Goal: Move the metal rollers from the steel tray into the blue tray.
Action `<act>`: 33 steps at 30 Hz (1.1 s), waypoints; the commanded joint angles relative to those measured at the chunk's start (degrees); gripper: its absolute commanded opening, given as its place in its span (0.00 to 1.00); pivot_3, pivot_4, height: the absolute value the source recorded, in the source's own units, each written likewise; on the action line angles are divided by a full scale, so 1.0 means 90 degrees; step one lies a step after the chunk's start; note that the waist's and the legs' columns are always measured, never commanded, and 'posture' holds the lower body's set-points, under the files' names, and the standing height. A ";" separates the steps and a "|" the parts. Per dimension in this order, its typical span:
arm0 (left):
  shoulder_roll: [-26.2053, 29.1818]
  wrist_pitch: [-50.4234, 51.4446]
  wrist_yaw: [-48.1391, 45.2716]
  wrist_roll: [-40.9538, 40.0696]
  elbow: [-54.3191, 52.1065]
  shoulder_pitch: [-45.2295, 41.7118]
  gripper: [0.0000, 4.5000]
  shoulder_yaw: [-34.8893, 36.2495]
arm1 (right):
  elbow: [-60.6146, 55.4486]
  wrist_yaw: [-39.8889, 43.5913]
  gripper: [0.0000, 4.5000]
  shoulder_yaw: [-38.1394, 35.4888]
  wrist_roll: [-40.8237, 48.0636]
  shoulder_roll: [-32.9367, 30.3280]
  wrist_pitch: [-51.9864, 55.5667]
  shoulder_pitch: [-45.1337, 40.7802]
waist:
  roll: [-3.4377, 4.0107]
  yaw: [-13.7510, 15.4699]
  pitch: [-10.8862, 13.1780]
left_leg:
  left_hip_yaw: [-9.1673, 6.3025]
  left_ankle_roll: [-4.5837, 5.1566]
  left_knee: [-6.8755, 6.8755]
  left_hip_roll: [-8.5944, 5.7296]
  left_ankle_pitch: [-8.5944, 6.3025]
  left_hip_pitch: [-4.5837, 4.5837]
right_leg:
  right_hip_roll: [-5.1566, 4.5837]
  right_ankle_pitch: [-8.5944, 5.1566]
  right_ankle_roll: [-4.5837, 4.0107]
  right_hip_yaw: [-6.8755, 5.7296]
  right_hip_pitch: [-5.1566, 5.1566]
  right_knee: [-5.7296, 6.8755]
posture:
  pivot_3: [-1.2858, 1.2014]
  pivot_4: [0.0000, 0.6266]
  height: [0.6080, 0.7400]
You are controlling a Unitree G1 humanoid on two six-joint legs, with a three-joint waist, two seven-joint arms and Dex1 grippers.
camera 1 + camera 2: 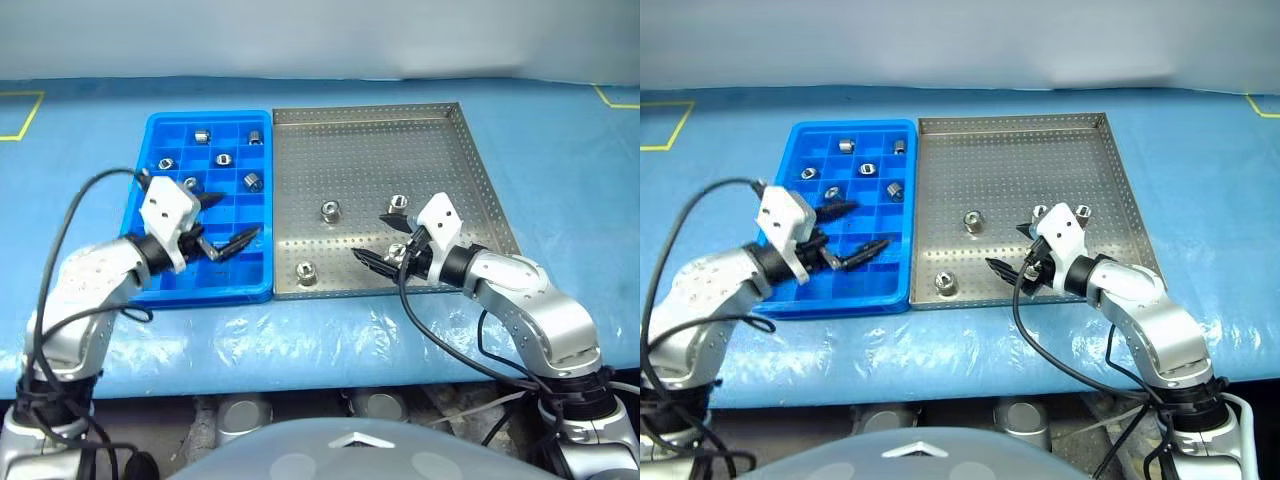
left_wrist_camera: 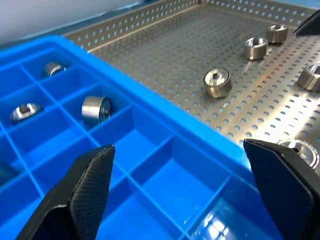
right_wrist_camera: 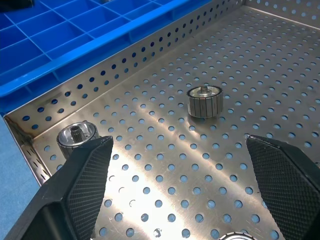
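my left claw (image 1: 222, 222): spread wide and holding nothing, hanging over the near right part of the blue tray (image 1: 160, 285), close to its wall against the steel tray.
my right claw (image 1: 383, 237): also wide apart and empty, low over the near part of the steel tray (image 1: 400, 150).
done so far: i count six metal rollers in the blue tray's compartments, all in its far half, one per cell as far as i can tell, e.g. one at (image 1: 201, 135) and one at (image 1: 253, 181).
still to move: about five rollers stand on the perforated floor: one near the middle (image 1: 330, 210), one at the near left corner (image 1: 306, 271), and three by my right claw, two (image 1: 397, 204) beyond it and one (image 1: 397, 251) partly hidden beside it.
progress: i judge it a bit past halfway.
next, my guess: my right claw takes a roller close to it.
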 commanded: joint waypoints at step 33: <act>-0.2144 -0.2453 -0.3050 0.3504 0.8081 -0.5568 0.38 -0.3404 | -0.0858 -0.0977 1.00 0.0013 -0.0377 0.0847 -0.0555 0.0884 | 0.0012 -0.0920 0.0006 | 0.0002 0.0062 0.0019 -0.0009 -0.0035 -0.0019 | 0.0006 -0.0014 0.0008 0.0014 -0.0010 0.0009 | 0.42 0.24 1.00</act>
